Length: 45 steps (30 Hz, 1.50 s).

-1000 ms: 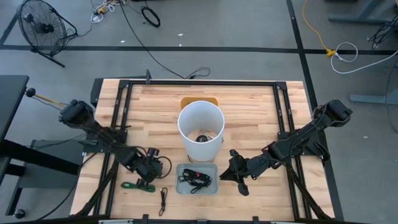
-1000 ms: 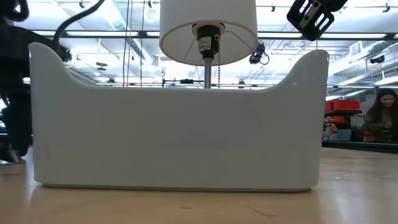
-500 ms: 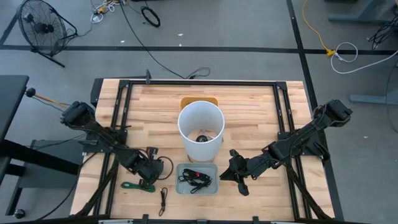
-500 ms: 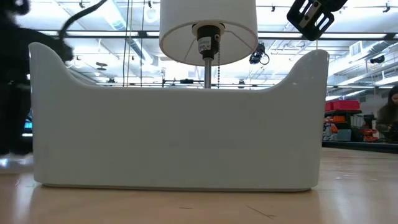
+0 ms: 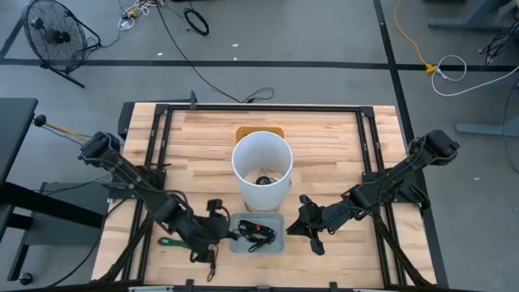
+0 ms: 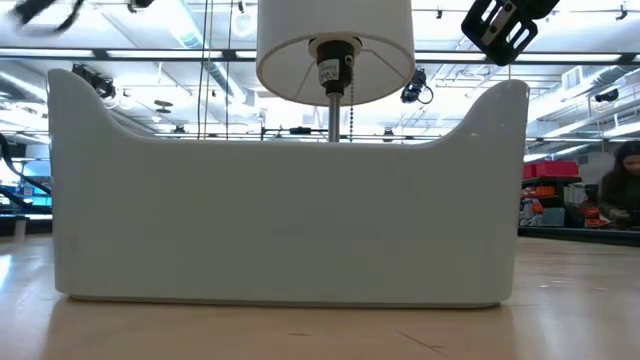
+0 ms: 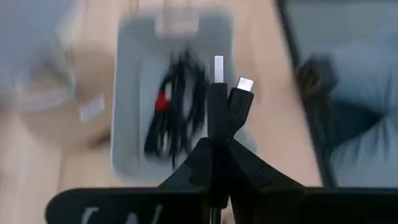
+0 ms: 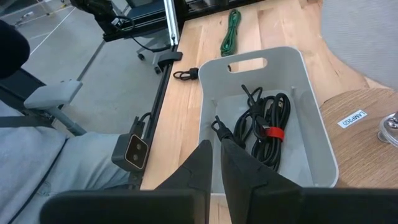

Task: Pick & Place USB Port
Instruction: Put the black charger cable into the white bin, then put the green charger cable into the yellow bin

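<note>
Left gripper (image 7: 214, 134), clamped on a black USB cable with two plugs (image 7: 231, 99), hovers beside the grey plastic bin (image 5: 276, 244). Right gripper (image 5: 306, 229) waits closed, empty. Risk: the dangling cable may snag the bin's rim on release.

Grey concrete floor (image 5: 324, 32), black floor fan (image 5: 50, 34), yellow cable (image 5: 409, 36); ceiling strip lights (image 6: 190, 40).

Overhead, table-level and both wrist cameras all share the grey bin (image 5: 257, 234).
</note>
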Tool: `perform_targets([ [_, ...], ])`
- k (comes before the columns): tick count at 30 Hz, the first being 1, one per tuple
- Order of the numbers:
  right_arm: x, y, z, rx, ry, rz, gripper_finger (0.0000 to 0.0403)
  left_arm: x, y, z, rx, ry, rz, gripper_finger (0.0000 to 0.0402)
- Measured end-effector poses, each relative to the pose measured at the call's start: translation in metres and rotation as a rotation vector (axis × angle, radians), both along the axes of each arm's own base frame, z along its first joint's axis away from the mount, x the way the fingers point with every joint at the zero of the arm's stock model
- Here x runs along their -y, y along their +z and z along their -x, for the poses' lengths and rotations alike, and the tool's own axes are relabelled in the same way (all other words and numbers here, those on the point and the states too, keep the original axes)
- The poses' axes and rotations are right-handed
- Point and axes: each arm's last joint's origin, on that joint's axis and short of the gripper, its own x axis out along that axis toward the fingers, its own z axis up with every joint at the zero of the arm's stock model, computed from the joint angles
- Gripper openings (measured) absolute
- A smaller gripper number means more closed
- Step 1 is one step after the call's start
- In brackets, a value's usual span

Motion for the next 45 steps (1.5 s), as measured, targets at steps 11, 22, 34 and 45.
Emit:
perform_targets([
  [11, 0.000, 0.000, 0.000, 0.003, 0.000, -0.002, 0.0038, -0.003, 0.007, -0.036, 0.186, 0.015, 0.038, 0.0025],
  [22, 0.000, 0.000, 0.000, 0.001, 0.002, 0.002, 0.0038, -0.008, -0.044, -0.072, 0.068, 0.040, 0.042, 0.0032],
  [34, 0.000, 0.000, 0.000, 0.000, 0.001, 0.000, 0.0038, -0.012, -0.048, -0.076, 0.038, 0.031, 0.089, 0.0111],
  [45, 0.000, 0.000, 0.000, -0.005, 0.000, 0.003, 0.0038, -0.005, -0.041, -0.048, -0.231, -0.110, 0.229, 0.0097],
])
